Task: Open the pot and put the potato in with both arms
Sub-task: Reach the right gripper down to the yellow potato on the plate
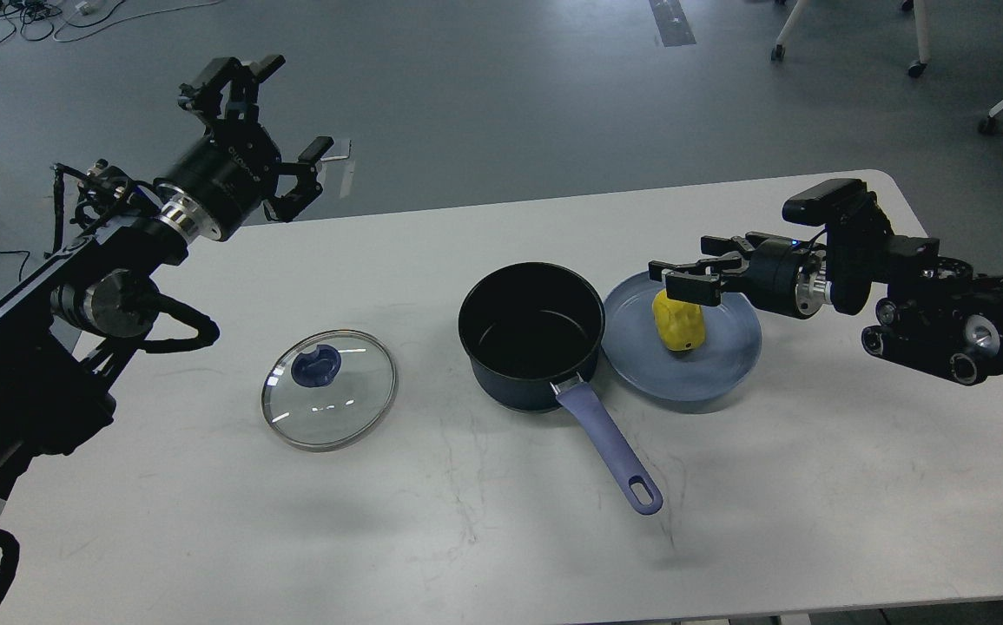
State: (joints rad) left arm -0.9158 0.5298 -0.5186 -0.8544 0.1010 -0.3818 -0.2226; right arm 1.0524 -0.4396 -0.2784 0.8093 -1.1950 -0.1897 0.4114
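The dark navy pot (pixel 531 338) stands open in the middle of the table, its lavender-blue handle (pixel 610 447) pointing toward me. Its glass lid (pixel 329 389) with a blue knob lies flat on the table to the left. The yellow potato (pixel 679 321) lies on a grey-blue plate (pixel 727 365) just right of the pot. My right gripper (pixel 683 279) is open and hovers just above the potato's top. My left gripper (pixel 262 130) is open and empty, raised beyond the table's far left edge.
The white table (pixel 814 486) has a rounded far right corner. The plate touches the pot's right side. Grey floor lies beyond the table, with cables at the far left and chair legs at the far right.
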